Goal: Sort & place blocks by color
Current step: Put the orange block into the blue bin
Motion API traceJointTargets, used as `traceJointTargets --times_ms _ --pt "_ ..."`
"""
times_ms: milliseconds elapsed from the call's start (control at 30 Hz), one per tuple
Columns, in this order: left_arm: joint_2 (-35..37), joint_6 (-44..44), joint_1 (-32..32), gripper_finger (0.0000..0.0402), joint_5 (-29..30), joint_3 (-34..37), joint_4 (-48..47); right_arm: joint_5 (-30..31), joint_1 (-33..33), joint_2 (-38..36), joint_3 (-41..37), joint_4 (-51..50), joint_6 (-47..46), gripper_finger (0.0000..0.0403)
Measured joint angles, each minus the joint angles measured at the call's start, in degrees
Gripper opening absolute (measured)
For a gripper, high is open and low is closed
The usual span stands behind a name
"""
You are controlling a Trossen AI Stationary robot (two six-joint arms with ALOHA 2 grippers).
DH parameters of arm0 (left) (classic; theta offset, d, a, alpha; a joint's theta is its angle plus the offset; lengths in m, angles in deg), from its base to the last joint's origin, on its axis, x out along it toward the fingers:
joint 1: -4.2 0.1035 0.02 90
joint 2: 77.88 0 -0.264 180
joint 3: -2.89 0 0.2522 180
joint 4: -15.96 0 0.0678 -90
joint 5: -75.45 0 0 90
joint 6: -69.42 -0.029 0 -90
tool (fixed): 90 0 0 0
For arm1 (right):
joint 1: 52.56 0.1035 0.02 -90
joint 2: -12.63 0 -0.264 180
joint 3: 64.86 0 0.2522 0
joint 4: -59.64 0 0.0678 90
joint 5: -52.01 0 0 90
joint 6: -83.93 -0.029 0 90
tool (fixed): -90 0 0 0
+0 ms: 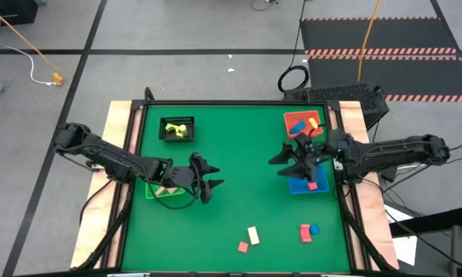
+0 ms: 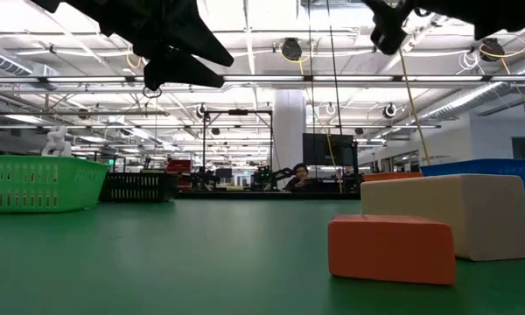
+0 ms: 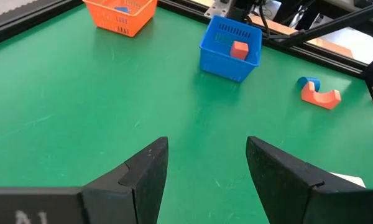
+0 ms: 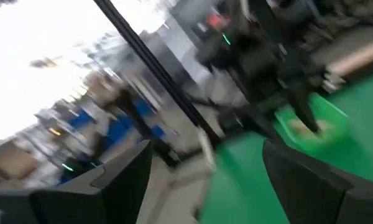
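The left claw (image 1: pixel 208 185) hangs spread and empty above the green surface (image 1: pixel 239 154), probably ready for another block. The right claw (image 1: pixel 292 161), spread and holding nothing, is over the blue bin (image 1: pixel 304 187), where a red block (image 3: pixel 239 49) lies.

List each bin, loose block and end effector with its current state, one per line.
Left end effector: open, empty, above the mat.
Right end effector: open, empty.
Black bin: holds yellow-green blocks.
Green bin: partly hidden by the left arm.
Red bin: holds a blue block.
Blue bin: holds a red block.
Cream block: loose on the mat.
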Motion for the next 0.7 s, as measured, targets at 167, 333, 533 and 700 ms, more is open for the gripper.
traceJointTargets --times_ms 167,333,533,700 --pt "0.0 1.76 0.0 0.0218 -0.04 0.0 -0.34 9.99 6.65 0.05 5.11 -18.14 7.25 0.0297" --pt "0.0 3.17 -0.36 0.0218 -0.09 0.02 -1.29 23.42 13.96 0.05 11.22 -39.52 7.67 0.0297" --pt "0.0 4.77 -1.01 0.0218 -0.13 0.02 -2.01 29.56 20.76 0.94 12.44 -59.22 -14.12 0.0297" --pt "0.0 4.61 -1.03 0.0218 -0.11 0.02 -2.0 20.79 26.2 5.54 12.44 -67.83 -37.66 0.0297"
